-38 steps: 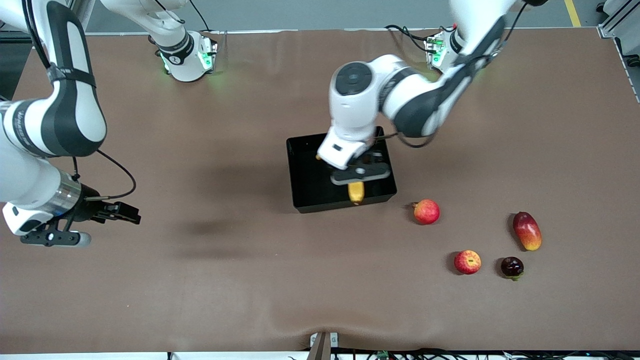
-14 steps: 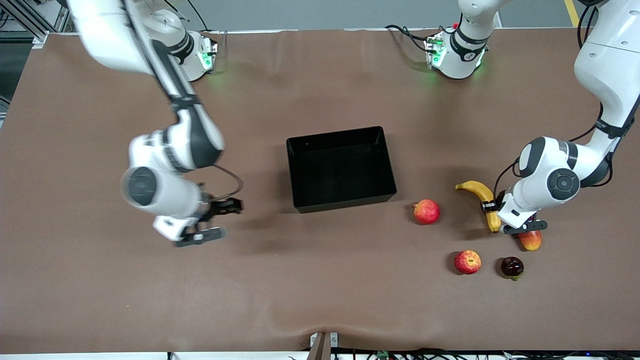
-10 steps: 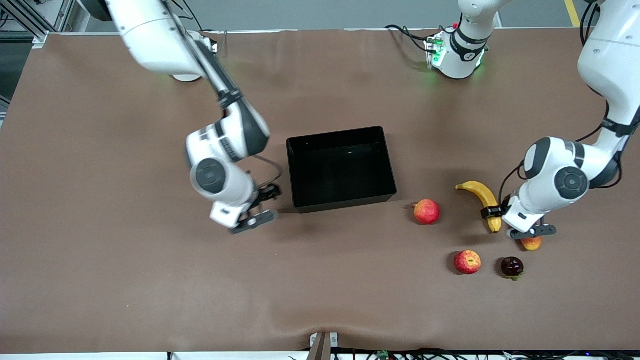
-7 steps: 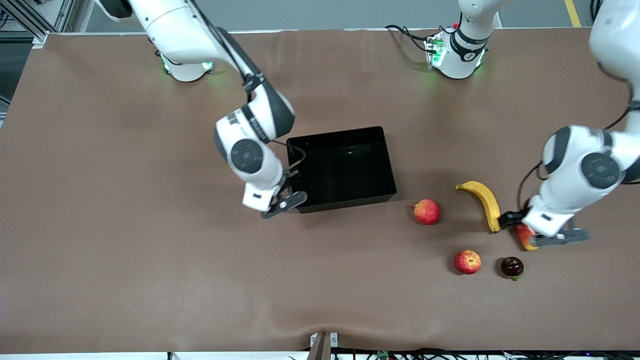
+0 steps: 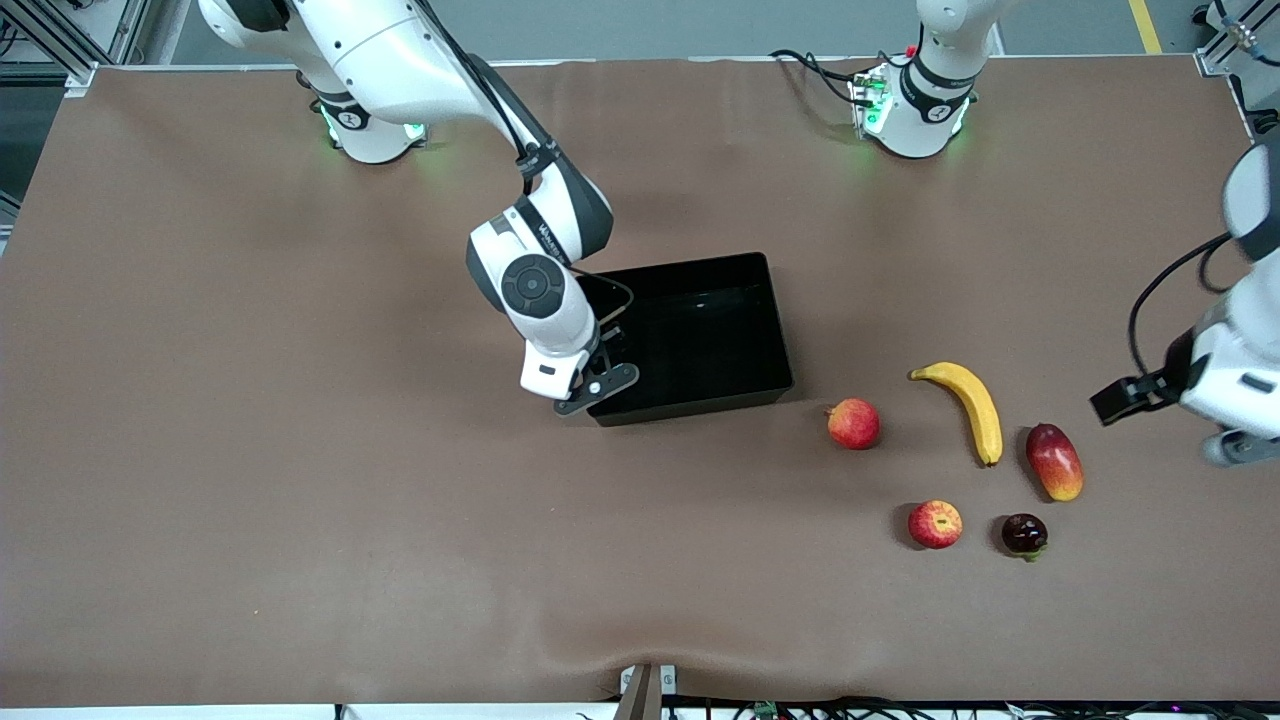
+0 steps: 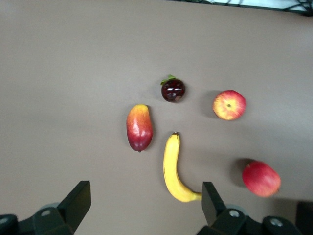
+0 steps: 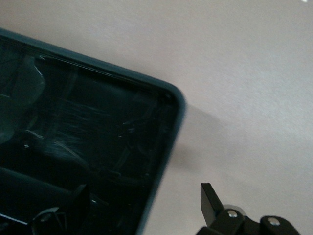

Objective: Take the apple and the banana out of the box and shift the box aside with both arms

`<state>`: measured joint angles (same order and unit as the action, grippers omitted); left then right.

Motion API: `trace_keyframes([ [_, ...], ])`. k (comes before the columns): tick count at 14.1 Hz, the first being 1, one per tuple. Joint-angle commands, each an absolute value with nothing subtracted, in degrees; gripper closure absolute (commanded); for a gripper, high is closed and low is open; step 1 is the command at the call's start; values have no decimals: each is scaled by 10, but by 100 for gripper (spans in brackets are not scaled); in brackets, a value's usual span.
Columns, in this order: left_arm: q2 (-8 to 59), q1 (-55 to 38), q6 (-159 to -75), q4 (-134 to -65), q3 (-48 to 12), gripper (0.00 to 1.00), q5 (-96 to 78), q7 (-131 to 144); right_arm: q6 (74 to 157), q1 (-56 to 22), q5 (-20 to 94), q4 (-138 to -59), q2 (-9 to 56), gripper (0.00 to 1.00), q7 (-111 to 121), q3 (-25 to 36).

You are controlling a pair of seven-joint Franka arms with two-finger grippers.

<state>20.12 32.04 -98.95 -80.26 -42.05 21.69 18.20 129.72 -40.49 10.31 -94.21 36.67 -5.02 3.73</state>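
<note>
Box (image 5: 690, 335) empty mid-table; banana (image 5: 967, 405) and apple (image 5: 935, 524) out, toward left arm's end. Right gripper (image 5: 597, 376) wide over box corner. Left gripper (image 5: 1172, 420) wide, well apart. Risk: one-sided grip twisting box, knocking fruit.

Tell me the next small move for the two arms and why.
Probably lower the open right gripper so its fingers straddle the box wall at the corner below it. The box looks empty, the banana and apple lie on the table, and the open left gripper hangs empty near the table's end.
</note>
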Motion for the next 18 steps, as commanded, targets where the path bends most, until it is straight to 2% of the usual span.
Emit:
trace_keyframes([
  [1,141,360,-958,-795,-424,0,130,113,1299,-401,108,-952,359,0,-54,37],
  [3,104,389,-910,-795,-425,0,81,99,1299,-403,108,-955,358,0,-68,37],
  [4,85,395,-901,-792,-424,0,61,83,1300,-409,108,-961,358,37,-82,38],
  [5,67,410,-894,-793,-423,0,45,61,1301,-414,105,-963,358,65,-96,38],
  [6,35,410,-889,-798,-414,0,39,49,1301,-417,104,-964,358,100,-109,39],
  [7,19,390,-876,-805,-395,0,38,48,1300,-418,104,-963,356,100,-134,39],
  [11,-2,205,-815,-808,-202,0,27,47,1296,-414,103,-966,348,100,-161,39],
  [15,-34,53,-788,-842,-34,0,7,44,1228,-360,103,-966,303,100,-175,43],
  [16,-44,40,-788,-853,-15,0,0,42,1211,-338,103,-966,290,100,-174,44],
  [18,-46,39,-789,-853,-15,0,0,42,1180,-281,102,-962,264,100,-167,45],
])
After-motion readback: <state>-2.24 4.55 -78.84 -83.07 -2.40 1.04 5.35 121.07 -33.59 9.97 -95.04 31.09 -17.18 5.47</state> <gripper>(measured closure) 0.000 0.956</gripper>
